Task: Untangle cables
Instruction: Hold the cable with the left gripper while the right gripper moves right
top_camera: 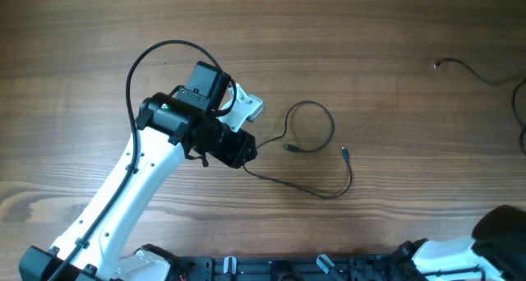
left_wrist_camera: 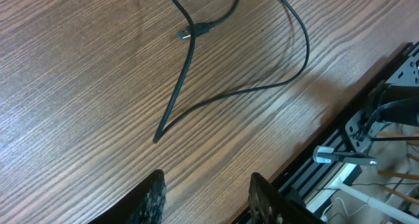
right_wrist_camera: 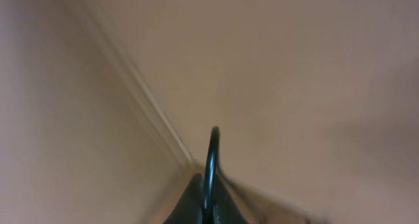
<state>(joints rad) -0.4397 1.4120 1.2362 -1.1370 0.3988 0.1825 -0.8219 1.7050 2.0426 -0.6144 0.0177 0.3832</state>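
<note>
My overhead camera looks straight down on the counter point(top_camera: 370, 51) from high up. My left wrist camera sits well above the cable point(left_wrist_camera: 177, 86), which overhead also shows. My right wrist camera faces blurred beige.

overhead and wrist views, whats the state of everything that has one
centre cable: slack on the table, sharply bent, both plugs free, one end crossing its own run
far cable: slack near the right edge, running out of frame
left fingers: open, empty, well above the centre cable's bend
right fingers: shut; thin dark strand at the tips, grip unclear
</note>
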